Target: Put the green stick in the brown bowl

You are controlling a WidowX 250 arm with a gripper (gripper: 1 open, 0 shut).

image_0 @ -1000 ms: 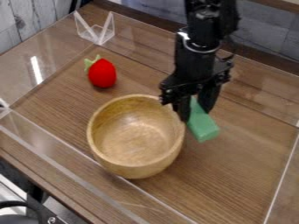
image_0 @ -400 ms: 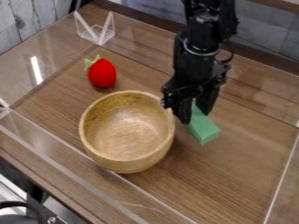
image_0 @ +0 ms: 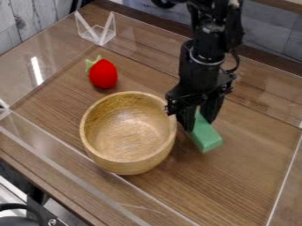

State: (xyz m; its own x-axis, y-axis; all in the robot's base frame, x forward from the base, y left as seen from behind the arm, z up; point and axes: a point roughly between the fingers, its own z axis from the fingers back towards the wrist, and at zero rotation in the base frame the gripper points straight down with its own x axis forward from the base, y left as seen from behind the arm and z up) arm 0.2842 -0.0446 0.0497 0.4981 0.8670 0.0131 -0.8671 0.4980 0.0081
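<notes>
1. Green stick (image_0: 204, 135): right of the brown bowl (image_0: 127, 132), outside its rim, top end up at the gripper (image_0: 192, 112).
2. Gripper closed, no wide gap; appears to have the stick by its upper end. Exact finger contact hard to make out.
3. Step in hand, as judged: carry stick left to the bowl. Raise the low end above the near-right rim first, keep the grip steady, centre over the hollow, then lower and release. Dragging sideways would likely shove the bowl.
4. Stick's look: matte mint-green, flat, elongated; slanting, lower end toward near right. Top partly hidden by dark fingers.
5. Farther out: red strawberry toy (image_0: 101, 72) on the tabletop (image_0: 248, 168), far left; leave alone.
</notes>
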